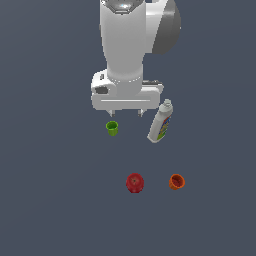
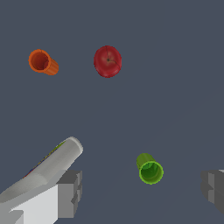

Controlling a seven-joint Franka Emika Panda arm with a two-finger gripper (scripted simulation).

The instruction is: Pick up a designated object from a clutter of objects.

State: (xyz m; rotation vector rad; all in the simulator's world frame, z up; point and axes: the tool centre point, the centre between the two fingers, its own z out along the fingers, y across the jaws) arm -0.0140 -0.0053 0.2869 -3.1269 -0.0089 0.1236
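The red apple [image 1: 135, 183] [image 2: 107, 61] sits on the dark surface [image 1: 50, 200], dimple up, with the orange cup [image 1: 177, 182] [image 2: 43, 62] near it toward the exterior view's right. Well apart from both stand the green cup [image 1: 112, 128] [image 2: 150, 169] and the white bottle [image 1: 161, 122] [image 2: 48, 168]. The hand [image 1: 125, 113] [image 2: 142, 188] hangs above the green cup, fingers spread wide and holding nothing.

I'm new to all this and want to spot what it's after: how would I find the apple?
Start at the big white arm and its pincer, then look well below it on the dark floor, past the green cup. The apple sits beside the orange cup, on the exterior view's left: round, glossy red, dimpled, not hollow.
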